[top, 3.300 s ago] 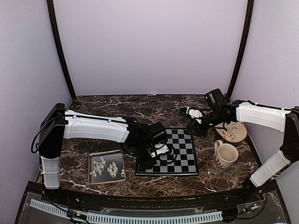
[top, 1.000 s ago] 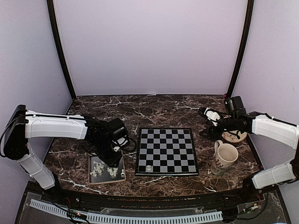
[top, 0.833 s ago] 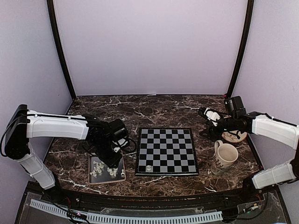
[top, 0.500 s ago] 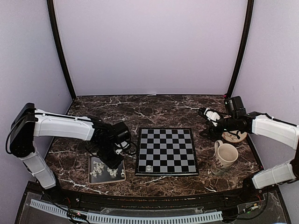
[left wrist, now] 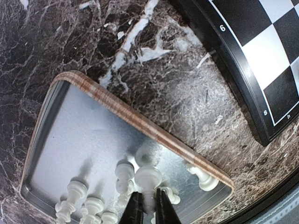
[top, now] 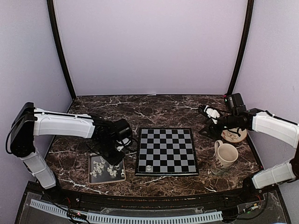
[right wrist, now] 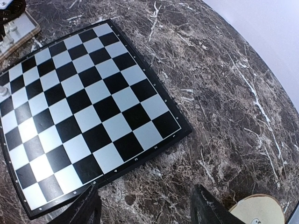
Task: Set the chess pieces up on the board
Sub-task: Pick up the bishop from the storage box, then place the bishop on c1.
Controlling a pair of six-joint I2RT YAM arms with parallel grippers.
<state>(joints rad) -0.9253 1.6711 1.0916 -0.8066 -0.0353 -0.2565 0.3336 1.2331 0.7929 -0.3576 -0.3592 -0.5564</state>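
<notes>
The board (top: 167,150) lies mid-table with one whitish piece (top: 149,167) on its near row's second square from the left. Several other chess pieces (top: 99,170) stand and lie in a silver tray (top: 89,170) to its left. My left gripper (top: 113,157) hangs over the tray's right part. In the left wrist view it (left wrist: 145,198) is shut on a pawn-like piece (left wrist: 148,176), among other pieces (left wrist: 77,191). My right gripper (top: 208,122) is open and empty, beyond the board's far-right corner. In the right wrist view it (right wrist: 145,210) is over bare marble beside the board (right wrist: 79,107).
A cream mug (top: 225,156) stands right of the board, with a small plate (top: 233,135) behind it, also seen in the right wrist view (right wrist: 259,210). The tray's wood-coloured rim (left wrist: 140,123) runs close to the board's corner (left wrist: 243,70). Curved black posts flank the back wall.
The left arm went from the board to the tray, leaving one piece on the near row's second square from the left; it now grips a piece. The right arm drew back to the right.
</notes>
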